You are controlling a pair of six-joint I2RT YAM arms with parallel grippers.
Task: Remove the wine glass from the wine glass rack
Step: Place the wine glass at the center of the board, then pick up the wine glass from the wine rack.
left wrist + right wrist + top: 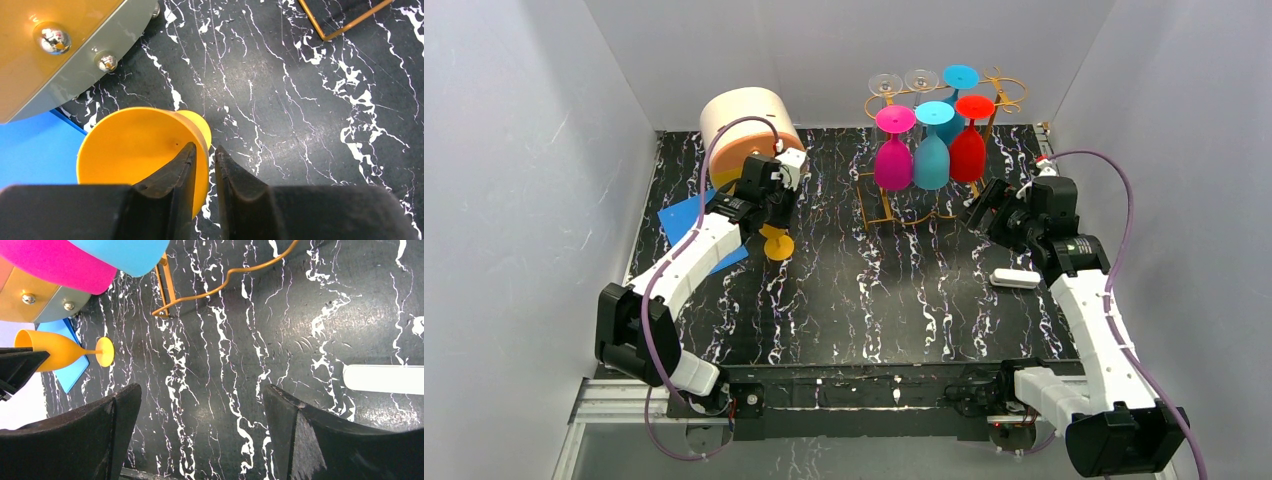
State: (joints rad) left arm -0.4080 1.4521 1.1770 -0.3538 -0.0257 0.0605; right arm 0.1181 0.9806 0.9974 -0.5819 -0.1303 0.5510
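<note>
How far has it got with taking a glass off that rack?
The lift-off looks done: the yellow wine glass is clear of the wine glass rack, its rim pinched in the left gripper. Setting it down and letting go seems left. The right gripper is open, empty.

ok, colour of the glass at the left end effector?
Yellow-orange plastic wine glass; clearest in left wrist.

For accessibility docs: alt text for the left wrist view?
Left gripper pinches the wall of a yellow wine glass, one finger inside the bowl, one outside, over a black marbled table. Blue sheet and round orange object at left; corner of the wine glass rack base top right.
</note>
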